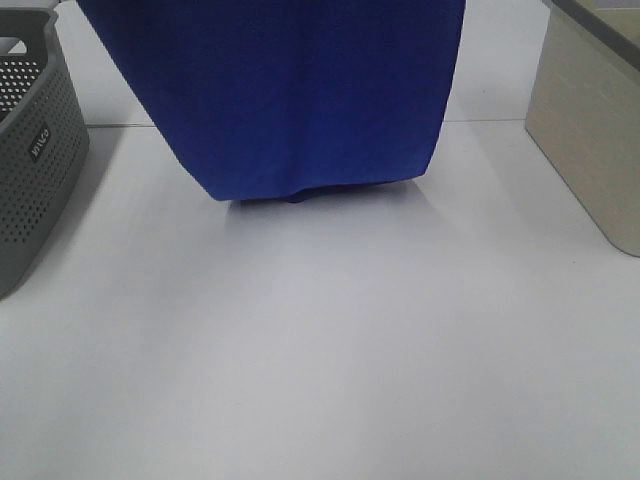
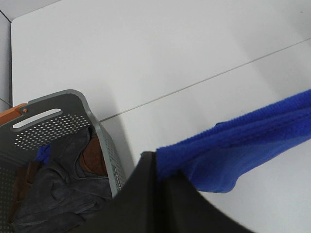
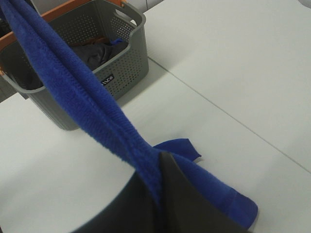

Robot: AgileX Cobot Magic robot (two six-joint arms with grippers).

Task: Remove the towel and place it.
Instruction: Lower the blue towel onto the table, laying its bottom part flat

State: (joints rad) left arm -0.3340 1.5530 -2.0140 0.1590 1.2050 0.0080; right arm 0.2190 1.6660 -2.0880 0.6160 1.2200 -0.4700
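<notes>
You have the towel (image 1: pixel 300 90) out of the basket (image 1: pixel 40 170), left fingers (image 2: pixel 160 204) and right fingers (image 3: pixel 180 204) clamped on it, hem touching the surface (image 1: pixel 320 350); laying it down remains.

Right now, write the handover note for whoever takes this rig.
Left hand: shut on the towel.
Right hand: shut on the towel too.
Towel: out of the basket, hanging spread between both hands, lower edge at or near the table.
Done: removal.
Left: lay it down and release.
</notes>
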